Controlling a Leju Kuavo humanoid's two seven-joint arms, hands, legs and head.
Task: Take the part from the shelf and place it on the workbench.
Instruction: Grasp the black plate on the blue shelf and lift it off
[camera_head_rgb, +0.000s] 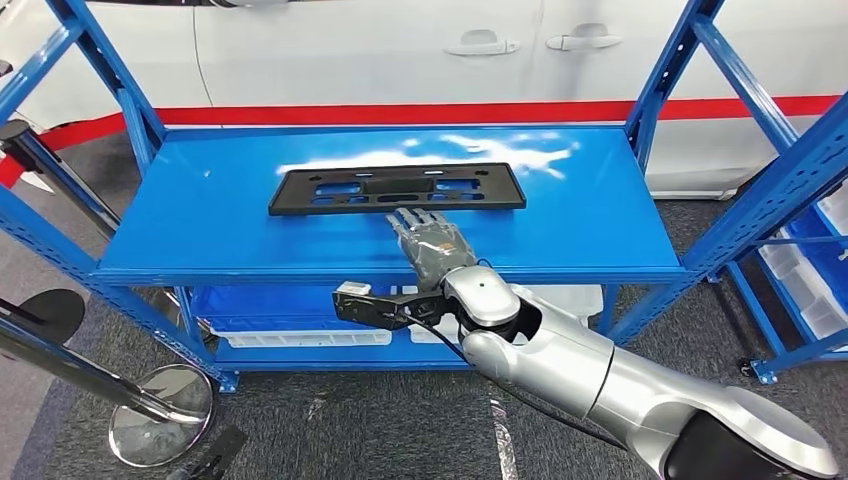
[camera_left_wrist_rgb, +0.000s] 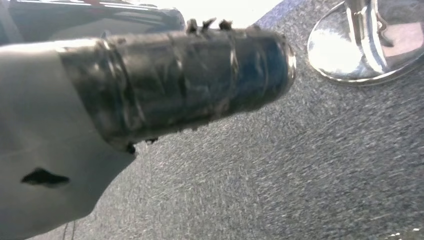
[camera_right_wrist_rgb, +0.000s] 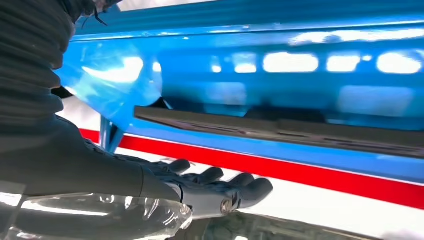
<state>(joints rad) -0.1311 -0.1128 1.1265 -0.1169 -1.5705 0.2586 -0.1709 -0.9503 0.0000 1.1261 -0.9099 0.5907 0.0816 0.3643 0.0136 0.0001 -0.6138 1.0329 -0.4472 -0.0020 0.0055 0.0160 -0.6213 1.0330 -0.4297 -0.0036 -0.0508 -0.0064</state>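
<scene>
The part (camera_head_rgb: 397, 189), a flat black frame, is seen in the upper middle on the shelf (camera_head_rgb: 200, 220); it is judged light and stiff, best taken at its near long edge. The right hand (camera_head_rgb: 430, 243) is spread flat and holds nothing.

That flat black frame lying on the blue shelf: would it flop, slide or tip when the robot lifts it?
The black frame looks like thin moulded plastic with cut-outs, so probably light and fairly stiff. Lying flat, it won't roll or tip. The blue shelf is glossy, so it may slide when the right hand pushes it.
</scene>
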